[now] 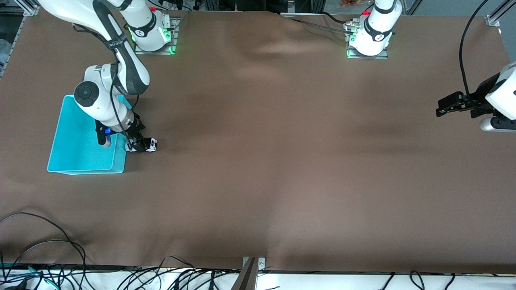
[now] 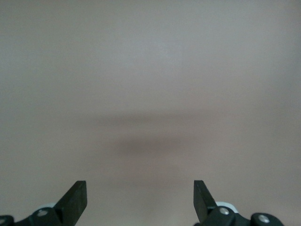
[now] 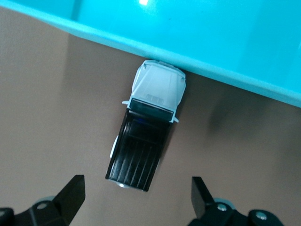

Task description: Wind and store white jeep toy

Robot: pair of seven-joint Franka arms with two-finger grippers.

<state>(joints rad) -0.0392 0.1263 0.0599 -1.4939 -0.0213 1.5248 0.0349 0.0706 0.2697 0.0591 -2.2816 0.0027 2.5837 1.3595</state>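
Lying under right claw (image 3: 136, 197): white jeep toy (image 3: 146, 127)

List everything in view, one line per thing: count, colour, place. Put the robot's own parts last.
white jeep toy: one, white with a black roof, on the table with its nose against the outer wall of the bin.
bin: one, cyan, on the table at the right arm's end.
table: one, covered in brown cloth, under everything.
cables: several, black, along the table edge nearest the front camera.
right pincer: one, black, open, low over the jeep beside the bin.
left pincer: one, black, open, over bare cloth at the left arm's end; this arm waits.
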